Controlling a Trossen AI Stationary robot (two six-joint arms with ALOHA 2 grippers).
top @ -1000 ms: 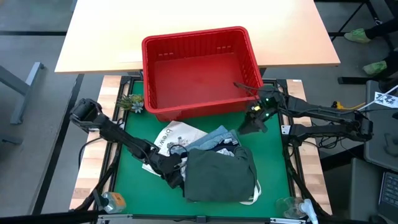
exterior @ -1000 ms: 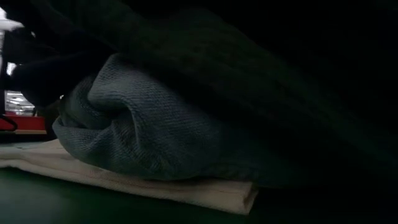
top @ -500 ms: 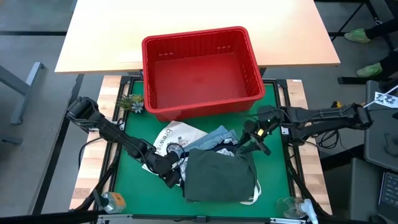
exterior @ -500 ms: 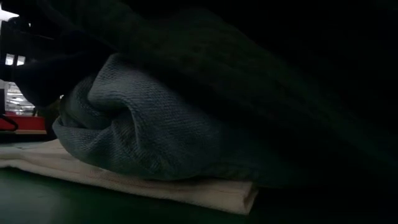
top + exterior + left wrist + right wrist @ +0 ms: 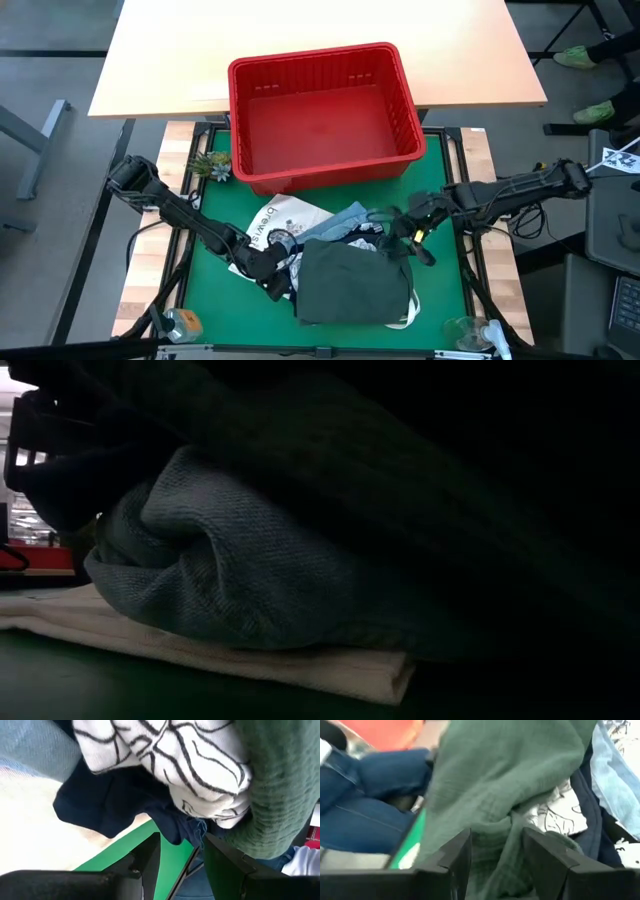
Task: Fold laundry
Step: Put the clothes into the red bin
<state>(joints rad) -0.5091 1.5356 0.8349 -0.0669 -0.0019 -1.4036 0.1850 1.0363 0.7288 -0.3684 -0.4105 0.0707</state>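
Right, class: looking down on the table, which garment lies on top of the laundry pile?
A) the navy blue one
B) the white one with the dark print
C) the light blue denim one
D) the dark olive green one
D: in the high view the dark olive green garment is spread over the pile, with the other clothes showing only at its edges.
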